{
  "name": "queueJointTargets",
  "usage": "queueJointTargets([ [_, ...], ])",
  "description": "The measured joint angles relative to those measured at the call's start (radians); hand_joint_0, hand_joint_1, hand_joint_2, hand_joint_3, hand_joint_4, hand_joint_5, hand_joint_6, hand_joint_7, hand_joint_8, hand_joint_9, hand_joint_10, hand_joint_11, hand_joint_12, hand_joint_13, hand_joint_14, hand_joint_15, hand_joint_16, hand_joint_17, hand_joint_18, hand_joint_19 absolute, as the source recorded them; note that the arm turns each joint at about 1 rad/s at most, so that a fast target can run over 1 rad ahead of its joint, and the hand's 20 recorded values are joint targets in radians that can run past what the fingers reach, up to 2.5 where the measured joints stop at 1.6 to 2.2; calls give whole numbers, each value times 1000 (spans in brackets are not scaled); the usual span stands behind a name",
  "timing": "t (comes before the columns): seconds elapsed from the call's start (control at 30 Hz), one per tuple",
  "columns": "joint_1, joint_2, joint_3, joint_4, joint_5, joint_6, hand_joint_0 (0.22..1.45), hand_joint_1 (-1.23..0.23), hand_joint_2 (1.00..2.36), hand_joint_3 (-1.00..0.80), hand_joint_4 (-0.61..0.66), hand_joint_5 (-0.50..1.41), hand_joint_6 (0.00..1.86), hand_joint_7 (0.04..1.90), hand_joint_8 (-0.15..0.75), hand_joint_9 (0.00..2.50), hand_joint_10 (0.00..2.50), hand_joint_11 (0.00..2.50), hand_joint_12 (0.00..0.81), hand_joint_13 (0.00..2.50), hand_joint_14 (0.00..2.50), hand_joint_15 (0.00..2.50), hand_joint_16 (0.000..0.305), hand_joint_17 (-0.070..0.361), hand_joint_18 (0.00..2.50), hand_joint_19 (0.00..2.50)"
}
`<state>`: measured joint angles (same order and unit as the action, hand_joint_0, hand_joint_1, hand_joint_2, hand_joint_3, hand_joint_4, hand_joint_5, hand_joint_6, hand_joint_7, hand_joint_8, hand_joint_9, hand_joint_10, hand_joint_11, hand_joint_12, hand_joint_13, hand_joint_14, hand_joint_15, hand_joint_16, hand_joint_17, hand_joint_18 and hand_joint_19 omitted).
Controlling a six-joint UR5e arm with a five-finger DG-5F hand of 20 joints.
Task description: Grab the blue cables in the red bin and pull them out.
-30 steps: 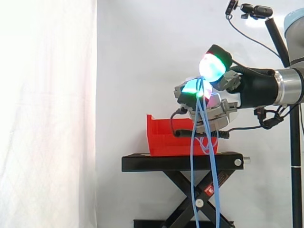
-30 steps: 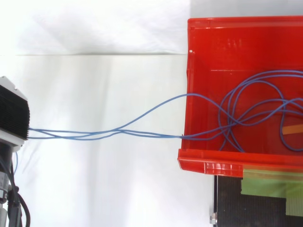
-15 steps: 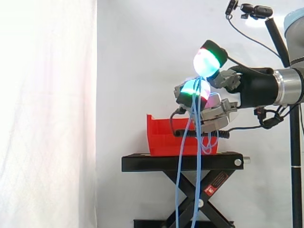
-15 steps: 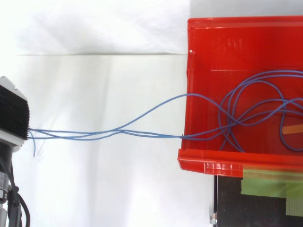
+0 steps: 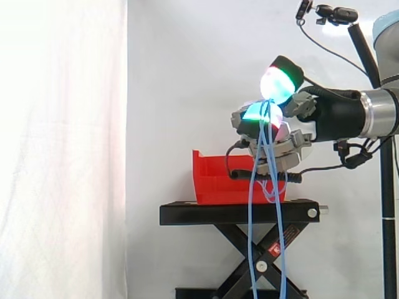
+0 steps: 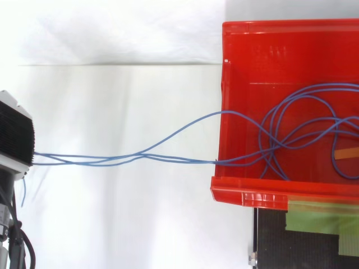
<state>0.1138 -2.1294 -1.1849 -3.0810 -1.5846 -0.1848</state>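
Risking first a slip: blue cables (image 6: pixel 140 154) thin and smooth, stretched from the left edge of the top view across the pale ground, with only a pinch to keep them. Then, further right, crossing over the left wall of the red bin (image 6: pixel 291 61) and ending in several crossed coils on its floor. Judged only partly out, with a good part lying inside. Possible catching of these coils on each other or on the wall edge, and so dragging or tipping of the light bin during a hard pull. Better to pull slowly and to watch for tightening.

Passing to the side view, left to right: white curtain (image 5: pixel 62 156), then the bin on the black stand (image 5: pixel 237 213), then long loops hanging down past the front of the stand to the lower edge. Above the right part of the bin, hand (image 5: pixel 293 134) raised and curled shut on the top of these loops, squeezing the strands between glowing green fingertips (image 5: pixel 277 81) and the pads below. Arm entering about level from the right edge, with the fingers turned toward the curtain.
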Motion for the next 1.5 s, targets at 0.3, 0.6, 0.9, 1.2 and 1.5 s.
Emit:
queueJointTargets([
  [0.3, 0, 0, 0, -1, 0, 0, 823, -937, 1000, -1000, 44, 1110, 2, 981, 200, 1350, 26, 1463, 285, 1417, 852, 1551, 39, 87, 1288, 1618],
  [0.6, 0, 0, 0, -1, 0, 0, 845, -950, 1000, -1000, 37, 1044, 131, 927, 197, 1352, 24, 1498, 288, 1412, 875, 1570, 39, 87, 1293, 1598],
  [0.9, 0, 0, 0, -1, 0, 1, 875, -948, 1000, -1000, -6, 1001, 256, 862, 162, 1473, 13, 1882, 283, 1371, 1133, 1487, 37, 84, 1303, 1583],
  [1.2, 0, 0, 0, -1, 0, 3, 858, -974, 1000, -1000, 66, 869, 505, 719, 190, 1311, 558, 1709, 295, 1277, 1388, 1398, 40, 90, 1281, 1579],
  [1.5, 0, 0, 0, -4, 0, 2, 781, -954, 1000, -1000, 128, 771, 658, 618, 212, 1235, 611, 1620, 311, 1240, 1503, 1288, 43, 97, 1268, 1585],
])
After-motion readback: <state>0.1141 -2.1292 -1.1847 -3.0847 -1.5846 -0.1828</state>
